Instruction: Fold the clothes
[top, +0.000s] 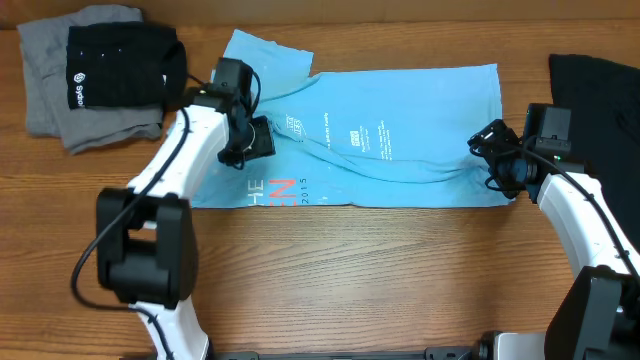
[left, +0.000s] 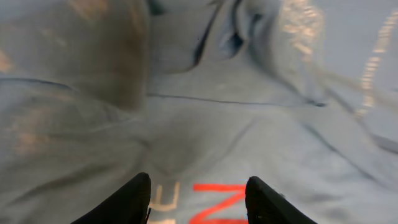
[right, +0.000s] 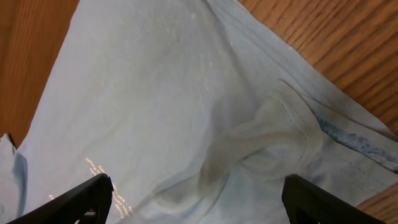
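The left arm (top: 190, 140), in the left half of the overhead frame, is a smooth white tubular link set between chunky matte-black joint housings (top: 145, 250). A thin black cable (top: 170, 150) runs along it. A boxy black camera block (top: 232, 78) sits at its wrist. The right arm (top: 585, 215), at the right edge, has the same white shell and a black wrist block (top: 548, 128), with tangled black cable (top: 495, 140) beside it. At the bottom of each wrist view are two blunt black fingers, the left pair (left: 134, 199) rounded and the right pair (right: 81, 200) more angular.
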